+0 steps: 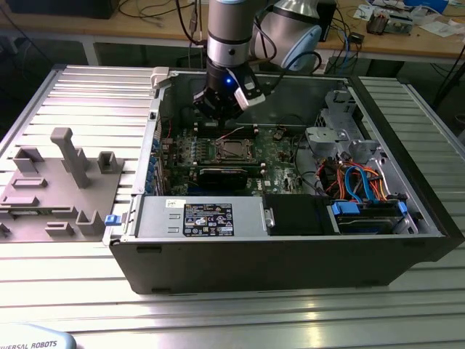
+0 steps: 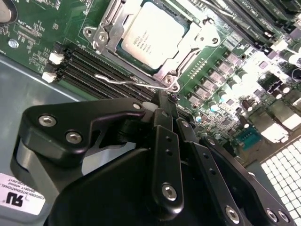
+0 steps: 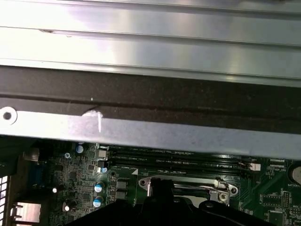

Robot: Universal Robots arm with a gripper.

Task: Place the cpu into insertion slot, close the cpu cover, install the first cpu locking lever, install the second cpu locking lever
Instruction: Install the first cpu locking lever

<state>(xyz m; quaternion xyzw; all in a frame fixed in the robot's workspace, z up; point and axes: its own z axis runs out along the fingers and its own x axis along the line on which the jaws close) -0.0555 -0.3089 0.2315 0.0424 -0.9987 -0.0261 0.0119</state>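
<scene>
Exterior view: we see the gripper hanging inside the open computer case, just above the motherboard and close to the case's back wall. The socket sits near the board's middle, with the cpu in it.

Second wrist view: we see the cpu lying flat in the socket, its silvery top showing through the square opening of the cpu cover, which lies down around it. One thin locking lever runs along the socket's near edge, beside the memory slots, and looks unlatched. The gripper has its fingers drawn together with no visible gap, their tips just beside the lever's hooked end; we cannot tell whether they pinch it.

First wrist view: we see the socket frame beyond the case wall.

Step in hand: we judge the chip placed, the cover closed, and a lever being worked.

Next move: it calls for pressing the lever down and tucking it under its catch.
</scene>
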